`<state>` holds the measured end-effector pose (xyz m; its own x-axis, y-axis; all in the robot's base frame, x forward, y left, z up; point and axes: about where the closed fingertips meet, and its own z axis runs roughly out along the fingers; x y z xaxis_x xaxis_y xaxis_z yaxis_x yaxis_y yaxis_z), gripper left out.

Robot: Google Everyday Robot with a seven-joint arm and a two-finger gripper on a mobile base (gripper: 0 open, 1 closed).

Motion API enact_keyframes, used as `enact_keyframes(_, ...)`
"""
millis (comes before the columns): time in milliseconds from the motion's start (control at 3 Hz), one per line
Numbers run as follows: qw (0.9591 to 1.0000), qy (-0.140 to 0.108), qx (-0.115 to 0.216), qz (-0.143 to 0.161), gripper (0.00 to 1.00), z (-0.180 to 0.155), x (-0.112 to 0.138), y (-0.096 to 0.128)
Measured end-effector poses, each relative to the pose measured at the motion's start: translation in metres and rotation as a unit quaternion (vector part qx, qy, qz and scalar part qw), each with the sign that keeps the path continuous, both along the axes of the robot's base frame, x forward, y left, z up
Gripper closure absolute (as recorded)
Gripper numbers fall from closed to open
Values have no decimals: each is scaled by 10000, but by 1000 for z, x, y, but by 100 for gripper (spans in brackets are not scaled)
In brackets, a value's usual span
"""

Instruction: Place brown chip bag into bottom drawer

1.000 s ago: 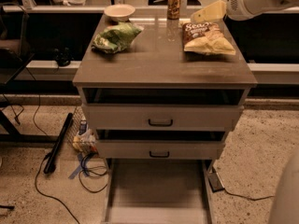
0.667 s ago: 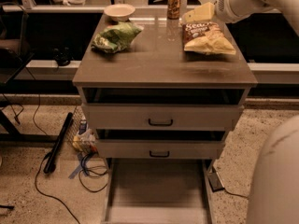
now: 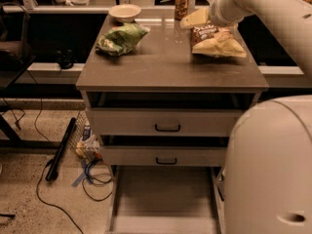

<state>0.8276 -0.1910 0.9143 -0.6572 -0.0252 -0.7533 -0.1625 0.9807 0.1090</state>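
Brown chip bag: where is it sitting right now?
The brown chip bag lies at the back right of the cabinet top in the camera view, just beside the can, with the gripper at its far end.

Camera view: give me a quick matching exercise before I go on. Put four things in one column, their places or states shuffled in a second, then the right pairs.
Things:
1. brown chip bag
2. green chip bag
3. bottom drawer
4. claw

Places or states:
A. pulled out, lowest on the cabinet
B. lying on the left part of the tabletop
C. at the far end of the brown bag, over the back right of the tabletop
D. lying on the right part of the tabletop

Pairs: 1-D, 2-B, 3-A, 4-C.
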Motion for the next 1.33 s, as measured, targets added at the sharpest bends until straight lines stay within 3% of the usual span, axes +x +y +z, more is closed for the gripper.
enact_keyframes(667, 9982, 391, -277, -365, 0, -46, 17, 0)
enact_keyframes(1000, 9969, 583, -308, -420, 14, -66, 14, -4)
enact_keyframes(1333, 9969, 640, -246, -395, 37, -73, 8, -7)
